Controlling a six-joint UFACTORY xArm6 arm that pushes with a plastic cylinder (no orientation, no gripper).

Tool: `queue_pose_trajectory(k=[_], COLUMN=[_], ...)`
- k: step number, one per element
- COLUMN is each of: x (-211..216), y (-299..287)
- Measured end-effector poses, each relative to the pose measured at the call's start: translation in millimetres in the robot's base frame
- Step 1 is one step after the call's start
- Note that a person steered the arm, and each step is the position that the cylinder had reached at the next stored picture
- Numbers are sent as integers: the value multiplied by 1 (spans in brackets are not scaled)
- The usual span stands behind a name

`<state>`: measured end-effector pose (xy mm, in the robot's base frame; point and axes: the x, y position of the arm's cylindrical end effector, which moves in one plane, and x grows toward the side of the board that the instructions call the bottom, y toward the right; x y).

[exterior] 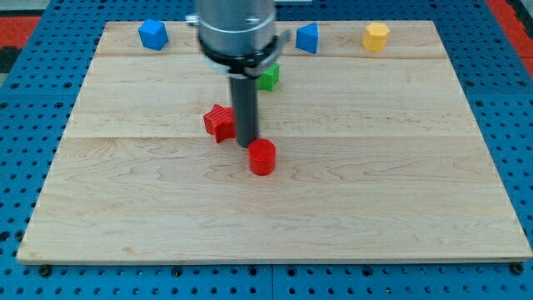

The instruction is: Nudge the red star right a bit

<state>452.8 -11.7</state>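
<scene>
The red star lies on the wooden board, left of centre. My tip stands just to the star's right, very close to or touching it. A red cylinder sits right below and slightly right of the tip. The rod rises to the arm's grey body at the view's top.
A green block sits behind the rod, partly hidden. Along the top edge are a blue block at left, another blue block right of the arm, and a yellow block. A blue pegboard surrounds the board.
</scene>
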Motion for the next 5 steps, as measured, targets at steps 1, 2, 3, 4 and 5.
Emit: queue_pose_trajectory(k=[1, 2, 3, 4, 5], x=[11, 34, 51, 40, 12], y=[15, 15, -44, -113, -144])
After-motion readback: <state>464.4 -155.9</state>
